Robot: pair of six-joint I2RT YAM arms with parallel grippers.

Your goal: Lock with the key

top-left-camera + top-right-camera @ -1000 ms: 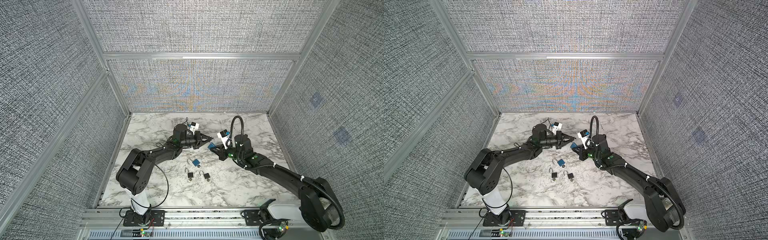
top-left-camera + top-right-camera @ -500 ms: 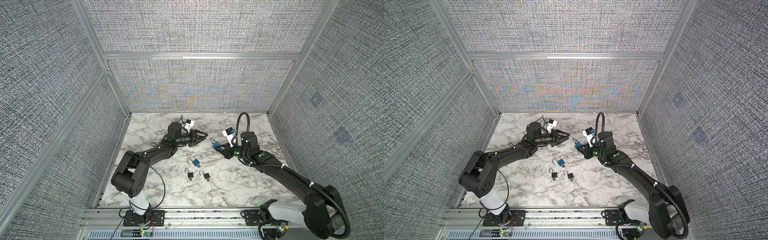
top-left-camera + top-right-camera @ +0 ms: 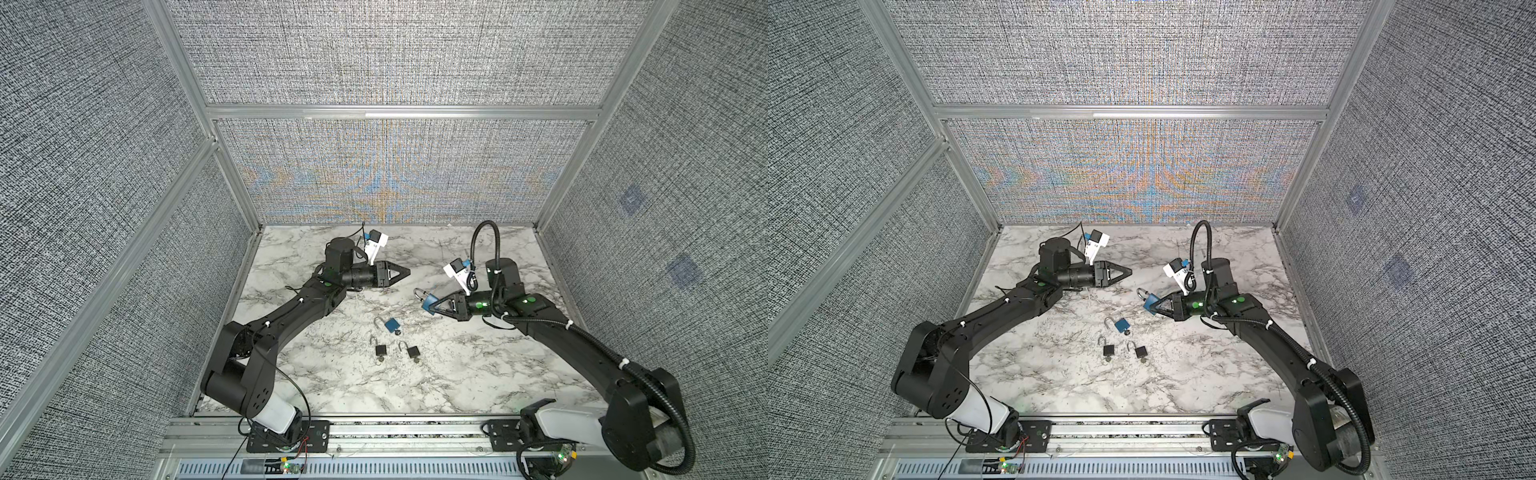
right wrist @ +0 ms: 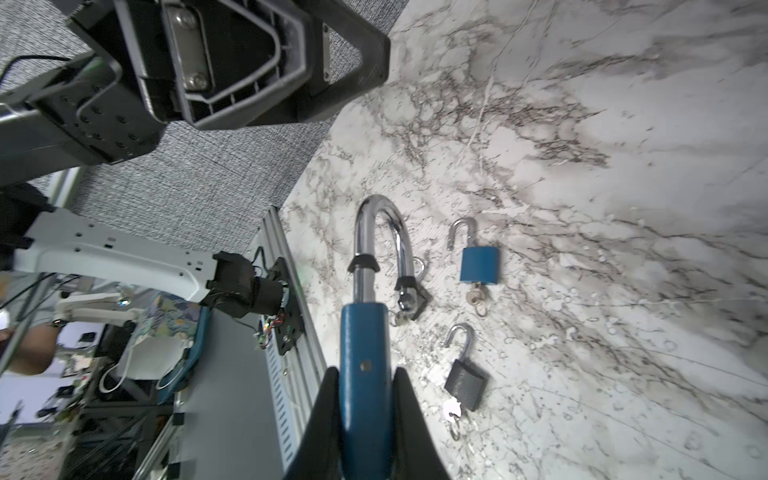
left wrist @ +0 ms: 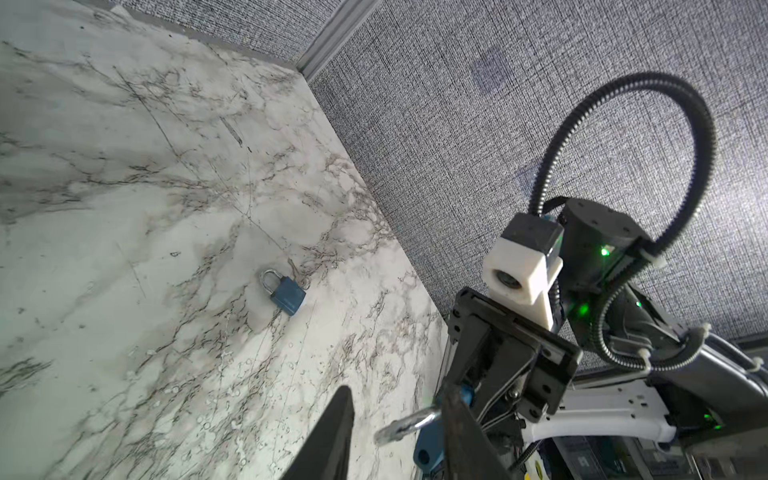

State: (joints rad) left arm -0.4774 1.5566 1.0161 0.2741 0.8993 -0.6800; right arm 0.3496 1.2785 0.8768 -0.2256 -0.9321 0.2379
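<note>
The right gripper (image 4: 365,376) is pinching the open blue padlock (image 4: 363,328) above the marble table (image 3: 457,374), the left gripper (image 3: 406,272) is hovering parted and empty nearby — an off-centre push is risking twisting it loose.

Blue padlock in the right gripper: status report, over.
Right gripper shut on blue metal padlock, shackle open. Left gripper open, empty, apart from it. Nothing between them; loose blue padlock and two black padlocks lie open on marble table.

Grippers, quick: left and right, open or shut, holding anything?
Left gripper: open, holding nothing.
Right gripper: shut on the blue metal padlock with a silver shackle.
</note>
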